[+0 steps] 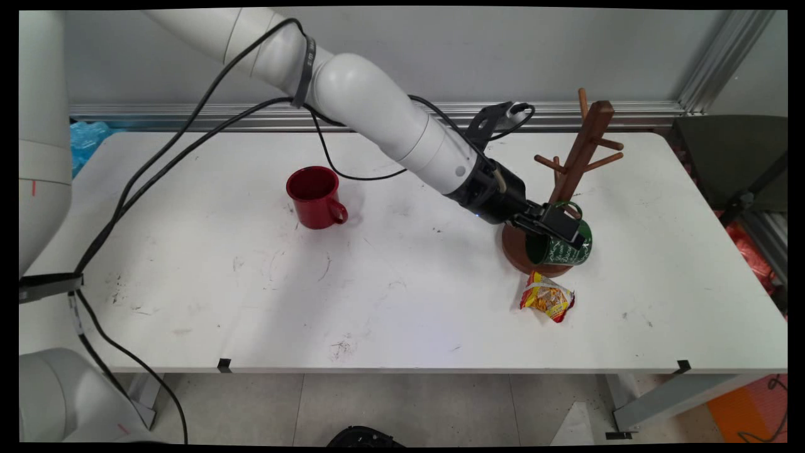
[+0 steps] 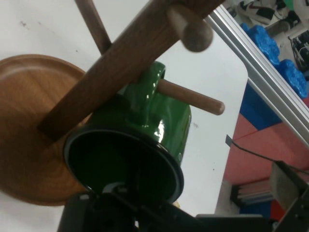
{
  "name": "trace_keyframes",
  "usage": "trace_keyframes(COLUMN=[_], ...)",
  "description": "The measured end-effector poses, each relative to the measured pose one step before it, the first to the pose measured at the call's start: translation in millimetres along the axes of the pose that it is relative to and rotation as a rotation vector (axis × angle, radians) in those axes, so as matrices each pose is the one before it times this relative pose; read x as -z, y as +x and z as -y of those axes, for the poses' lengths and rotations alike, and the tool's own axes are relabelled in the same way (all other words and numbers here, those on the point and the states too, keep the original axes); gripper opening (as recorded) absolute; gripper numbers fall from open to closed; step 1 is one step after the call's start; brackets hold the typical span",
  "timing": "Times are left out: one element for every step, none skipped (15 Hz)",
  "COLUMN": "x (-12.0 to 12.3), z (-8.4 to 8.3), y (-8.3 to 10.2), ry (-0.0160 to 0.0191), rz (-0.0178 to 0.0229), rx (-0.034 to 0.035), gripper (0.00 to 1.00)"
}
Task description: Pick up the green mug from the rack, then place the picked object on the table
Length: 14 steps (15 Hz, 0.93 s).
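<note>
The gripper sits low at the foot of the wooden mug tree, near the tabletop's right end, and its fingers are clamped on the rim of the green mug, one finger inside the mouth and one outside as far as the hand view shows. The green mug lies tilted on its side, mouth toward the hand and toward the tabletop's near-left, base pointing away toward the right edge. Its handle is up against the tree's slanted post, and the lowest peg pokes out past the handle side; whether the handle is actually threaded on that peg cannot be told. The mug hangs over or rests on the tree's round base; contact is unclear. The post leans up and away toward the far right corner, with more pegs above, so the post and pegs crowd the mug from above and behind. Just in front of the base, toward the near edge, lies a small yellow-red snack packet, close but not touching. A red mug stands upright well apart, left of centre, handle toward the near right. The white table carries scuff marks.
</note>
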Motion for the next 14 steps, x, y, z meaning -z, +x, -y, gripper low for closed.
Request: trace_keyframes(x=[-0.57,-1.14,-0.69,-0.57,-0.56,-0.71,-0.68,-0.81,-0.63,-0.47,-0.31,-0.15,0.0,-0.23], z=[0.83,1.53,1.38,1.21,1.47,1.42,1.11,1.18,1.08,0.92,0.98,0.75,0.36,0.05], y=[-0.93,-1.73,-1.41,-0.99,-0.92,-0.8,-0.84,-1.05,-0.93,-0.81,-0.93,-0.72,-0.51,-0.45], ry=[-0.00072,-0.00102,0.00006,0.00121,0.0021,0.00271,0.00239,0.00271,0.00266,0.00283,0.00319,0.00306,0.00186,0.00131], rz=[-0.00198,-0.00368,-0.00395,-0.00406,-0.00474,-0.00455,-0.00245,-0.002,-0.00232,-0.00205,-0.00229,-0.00298,-0.00232,-0.00203], rx=[-0.00052,-0.00191,-0.00257,-0.00339,-0.00398,-0.00435,-0.00504,-0.0059,-0.00549,-0.00412,-0.00395,-0.00426,-0.00381,-0.00459], gripper=[1.0,1.0,1.0,1.0,0.0,0.0,0.0,0.0,0.0,0.0,0.0,0.0,0.0,0.0])
